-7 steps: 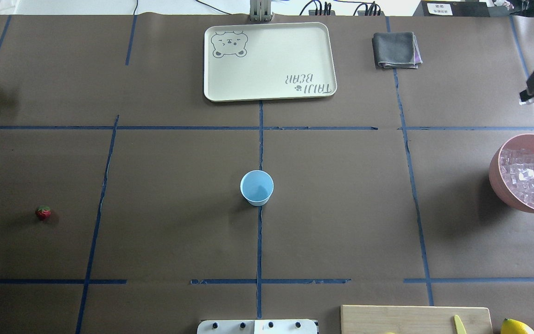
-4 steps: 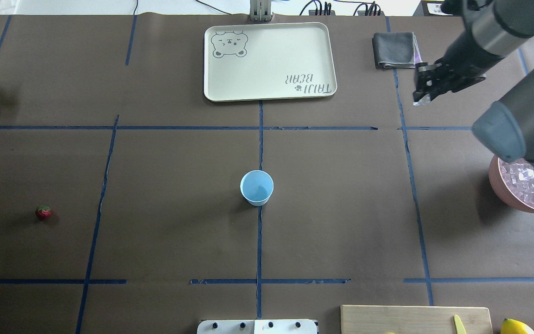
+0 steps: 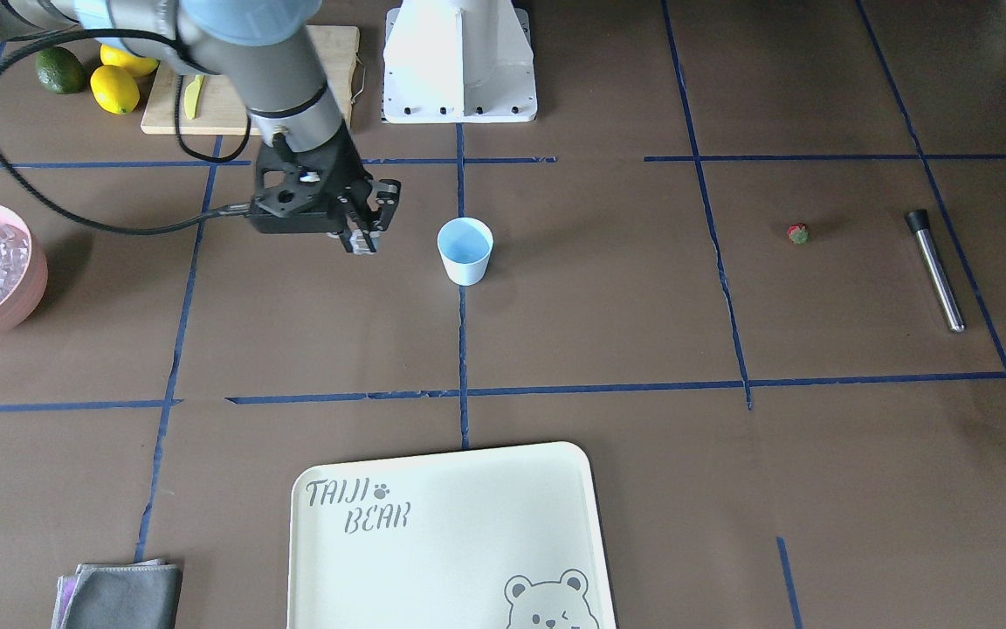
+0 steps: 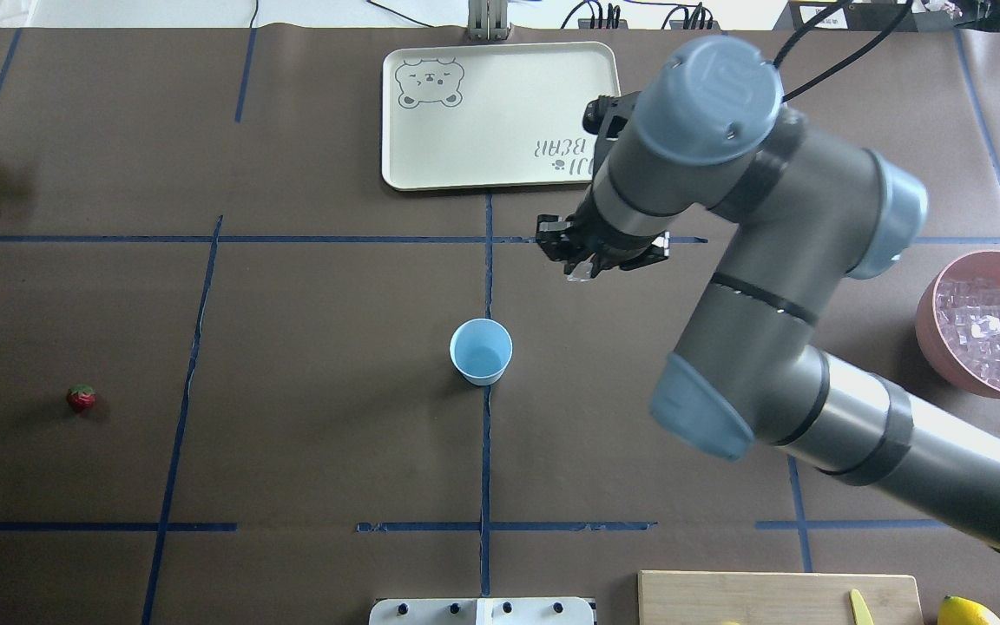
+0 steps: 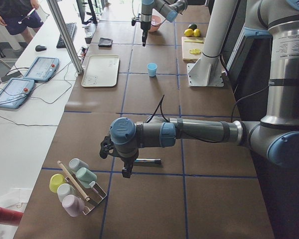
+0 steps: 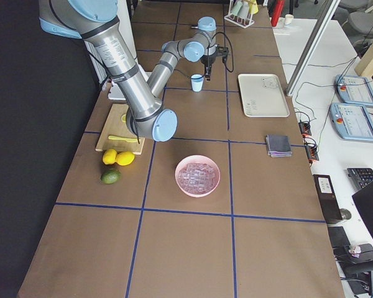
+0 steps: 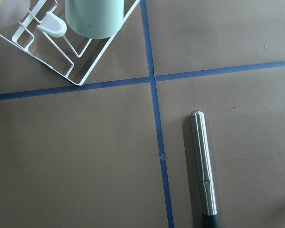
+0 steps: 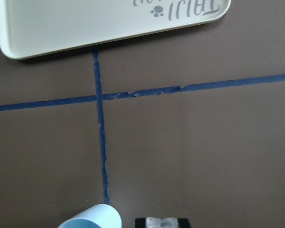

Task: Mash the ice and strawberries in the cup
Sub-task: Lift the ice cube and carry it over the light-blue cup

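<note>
A small clear glassy ice cube is pinched in the right arm's jaws, which are narrowed onto it. In the right wrist view it shows as a pale lump filling the gap between the 2 black tips. With the tips pointing down, the cube could be dropped straight into a container.

It hangs above the brown bench, near the small pale-blue tapered plastic cup but not over its mouth. The cup's rim sits just beside the jaws, on the robot's left of them. The cup stands upright on the centre tape line and looks empty, so this is probably the 1st cube on its way in.

The big pink bowl at the robot's far right holds many more cubes. The tiny red strawberry with a green top lies alone, well apart on the robot's left. The slim steel rod with a black end lies beyond it, likely waiting for the mashing.

The left arm's jaws show only in the left side view, near that rod, and it cannot be told whether they are wide or narrow.
</note>
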